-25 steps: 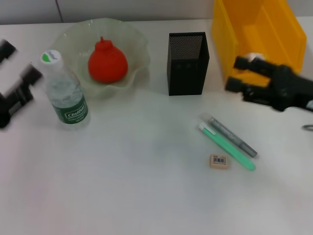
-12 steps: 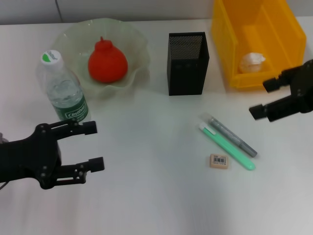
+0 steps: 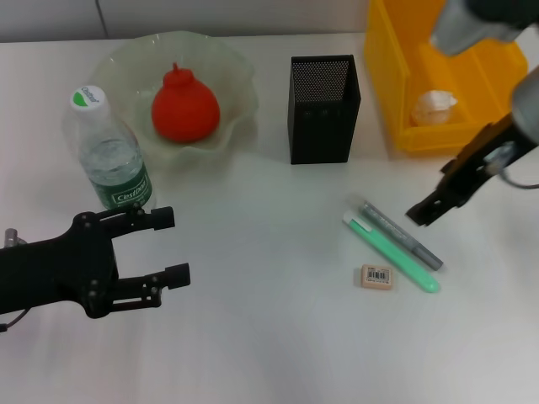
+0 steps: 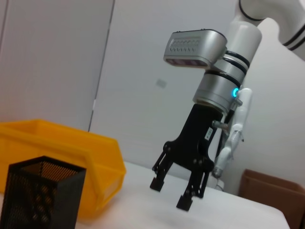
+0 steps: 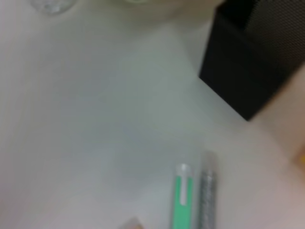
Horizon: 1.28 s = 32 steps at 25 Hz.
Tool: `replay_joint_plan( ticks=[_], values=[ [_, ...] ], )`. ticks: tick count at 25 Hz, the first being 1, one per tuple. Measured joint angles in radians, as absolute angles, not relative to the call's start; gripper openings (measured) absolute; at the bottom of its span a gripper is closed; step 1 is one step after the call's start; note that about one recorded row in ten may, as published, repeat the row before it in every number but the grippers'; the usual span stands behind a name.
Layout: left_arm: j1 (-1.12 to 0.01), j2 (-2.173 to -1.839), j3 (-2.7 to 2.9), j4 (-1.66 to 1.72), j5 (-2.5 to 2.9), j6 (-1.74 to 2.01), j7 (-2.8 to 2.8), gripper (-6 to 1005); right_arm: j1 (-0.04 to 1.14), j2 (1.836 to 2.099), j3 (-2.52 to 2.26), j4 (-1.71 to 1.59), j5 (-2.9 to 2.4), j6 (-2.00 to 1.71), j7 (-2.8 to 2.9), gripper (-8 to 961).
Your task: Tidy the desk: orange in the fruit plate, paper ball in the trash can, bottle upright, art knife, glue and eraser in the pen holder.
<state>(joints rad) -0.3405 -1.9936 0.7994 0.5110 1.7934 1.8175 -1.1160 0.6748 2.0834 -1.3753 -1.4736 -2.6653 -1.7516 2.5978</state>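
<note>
On the far left of the desk (image 3: 253,337) you have the orange (image 3: 184,107) sitting in the fruit plate (image 3: 227,76), and the bottle (image 3: 109,156) standing upright just in front of the plate's left edge, white cap up. The pen holder (image 3: 323,109) stands at the far middle, and to its right the yellow trash can (image 3: 396,76) holds the paper ball (image 3: 433,107) on its floor.

Still lying on the desk, right of centre, are the green stick (image 3: 392,253) and the grey one (image 3: 402,235) side by side and touching or nearly so; you cannot tell which is the art knife and which the glue. The eraser (image 3: 377,277) lies just near of the green stick.

Your left pincer (image 3: 168,247) hovers low at the near left, released, fingers spread, just near of the bottle. Your right pincer (image 3: 428,210) hangs above the desk just right of the grey stick, released, its two fingers apart in the left wrist view.
</note>
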Motion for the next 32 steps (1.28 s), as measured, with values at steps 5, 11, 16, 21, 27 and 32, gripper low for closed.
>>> replay_joint_plan(
  ticks=[5, 11, 16, 21, 27, 32],
  values=[
    [-0.341, -2.003, 0.803, 0.504, 1.794, 1.801, -1.116, 815, 0.691, 2.085, -1.451, -1.369, -2.613, -1.649, 2.593, 756],
    [-0.340, -2.016, 0.805, 0.504, 1.795, 1.781, -1.117, 814, 0.730, 2.085, -1.505, -1.239, -2.601, -1.540, 2.587, 688],
    [-0.344, -2.027, 0.805, 0.504, 1.806, 1.764, -1.117, 814, 0.747, 2.086, -1.560, -1.161, -2.581, -1.458, 2.581, 481],
    [-0.345, -2.035, 0.806, 0.505, 1.807, 1.749, -1.117, 815, 0.754, 2.086, -1.567, -1.125, -2.561, -1.435, 2.569, 444],
    [-0.342, -2.039, 0.807, 0.505, 1.808, 1.747, -1.117, 815, 0.762, 2.088, -1.568, -1.077, -2.537, -1.403, 2.566, 371],
    [-0.337, -2.042, 0.807, 0.505, 1.809, 1.747, -1.116, 814, 0.764, 2.088, -1.569, -1.062, -2.537, -1.393, 2.566, 368]
  ],
)
